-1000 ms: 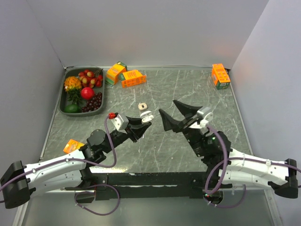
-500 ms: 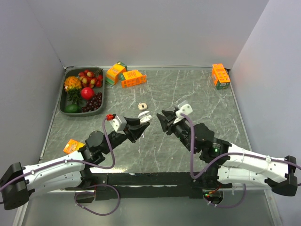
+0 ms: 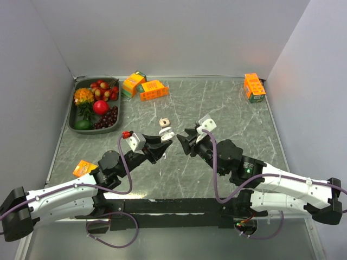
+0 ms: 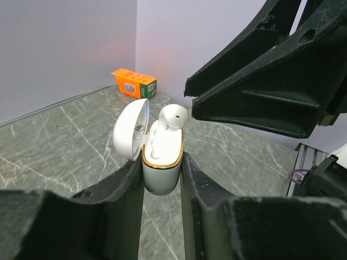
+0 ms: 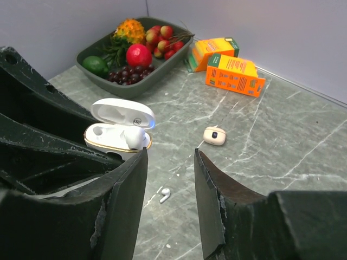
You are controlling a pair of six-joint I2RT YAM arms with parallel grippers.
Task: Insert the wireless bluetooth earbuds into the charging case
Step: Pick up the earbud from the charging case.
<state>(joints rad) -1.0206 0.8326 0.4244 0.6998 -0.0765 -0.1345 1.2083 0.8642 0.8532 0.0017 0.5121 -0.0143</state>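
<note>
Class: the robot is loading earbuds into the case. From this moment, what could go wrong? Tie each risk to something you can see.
1. The earbud in the open charging case appears to sit high in its socket. It may tip out if the left gripper tilts.
2. The right gripper hangs open close to the case and could knock its lid.
3. A second earbud lies loose on the table. It is tiny and could be nudged away.

Fruit tray [image 3: 71, 120] at far left; two orange boxes [image 3: 154, 90] beside it; third orange box [image 3: 254, 87] at far right.
</note>
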